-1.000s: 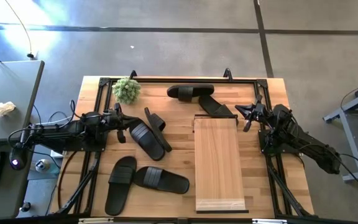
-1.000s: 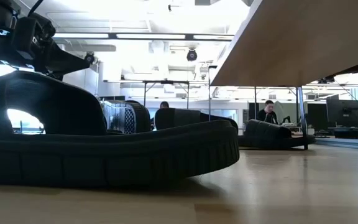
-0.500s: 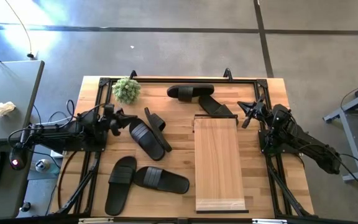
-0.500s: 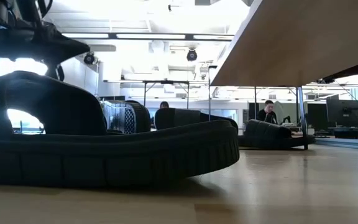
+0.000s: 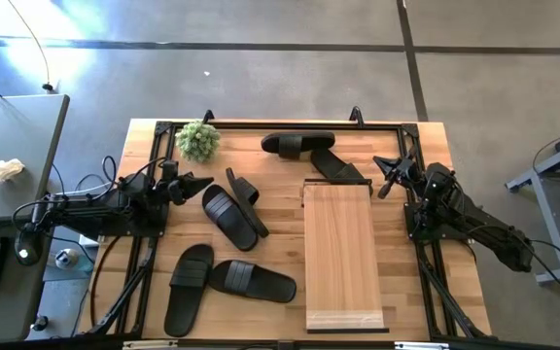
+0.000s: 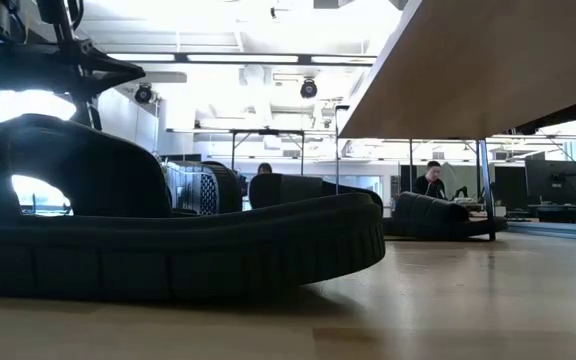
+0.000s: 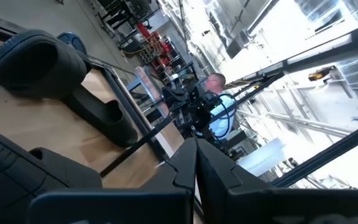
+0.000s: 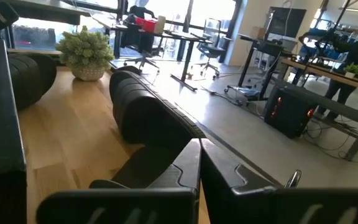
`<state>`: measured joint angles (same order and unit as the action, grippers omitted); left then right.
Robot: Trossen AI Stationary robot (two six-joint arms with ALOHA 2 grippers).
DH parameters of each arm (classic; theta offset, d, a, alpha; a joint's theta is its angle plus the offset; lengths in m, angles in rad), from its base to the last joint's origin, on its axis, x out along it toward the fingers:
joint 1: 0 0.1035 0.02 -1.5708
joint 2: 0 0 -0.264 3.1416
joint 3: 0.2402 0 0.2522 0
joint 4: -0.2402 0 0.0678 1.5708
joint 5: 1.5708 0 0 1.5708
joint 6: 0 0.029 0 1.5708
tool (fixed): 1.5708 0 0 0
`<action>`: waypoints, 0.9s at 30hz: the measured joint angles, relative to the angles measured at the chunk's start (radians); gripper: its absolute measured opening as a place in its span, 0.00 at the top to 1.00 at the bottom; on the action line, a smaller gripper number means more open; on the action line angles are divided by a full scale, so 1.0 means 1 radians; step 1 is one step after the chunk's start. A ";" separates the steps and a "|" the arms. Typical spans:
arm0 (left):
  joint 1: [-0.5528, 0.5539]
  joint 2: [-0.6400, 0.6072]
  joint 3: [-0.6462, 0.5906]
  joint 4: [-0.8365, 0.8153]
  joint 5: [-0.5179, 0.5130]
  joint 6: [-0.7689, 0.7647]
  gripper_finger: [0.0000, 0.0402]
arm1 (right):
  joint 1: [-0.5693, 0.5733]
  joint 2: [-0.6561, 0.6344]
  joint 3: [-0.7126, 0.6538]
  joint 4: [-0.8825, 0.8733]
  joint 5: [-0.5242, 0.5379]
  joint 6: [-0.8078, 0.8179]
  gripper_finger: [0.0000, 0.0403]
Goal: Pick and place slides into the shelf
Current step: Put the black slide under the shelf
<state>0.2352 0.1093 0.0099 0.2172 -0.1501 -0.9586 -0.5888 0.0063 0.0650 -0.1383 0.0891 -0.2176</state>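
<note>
Overhead, six black rubber slides (image 5: 229, 216) lie scattered on the wooden tabletop (image 5: 280, 243), none on the shelf (image 5: 340, 255) standing right of centre. Each looks light, soft and bendy with a grippy matte surface, so the wide strap or a sole edge seems the best hold. Both the left gripper (image 5: 194, 182) and right gripper (image 5: 381, 167) hover with jaws clenched, empty.

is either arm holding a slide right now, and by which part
Nothing is held. The left gripper and the right gripper both have their jaws shut on nothing, above the table and clear of the slides.
</note>
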 joint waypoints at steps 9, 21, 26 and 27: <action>0.000 0.000 0.000 0.034 0.000 0.004 1.00 | 0.000 0.000 0.000 0.062 -0.004 0.101 1.00; 0.000 0.000 0.000 0.150 -0.053 0.103 1.00 | 0.000 0.000 0.000 0.554 0.117 0.874 1.00; 0.000 0.000 0.000 0.155 -0.068 0.118 1.00 | 0.000 0.000 0.000 0.571 0.150 0.986 1.00; 0.000 0.000 0.000 0.155 -0.068 0.118 1.00 | 0.000 0.000 0.000 0.570 0.150 1.012 1.00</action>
<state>0.2352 0.1093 0.0101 0.3717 -0.2184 -0.8410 -0.5888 0.0059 0.0650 0.4315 0.2395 0.7947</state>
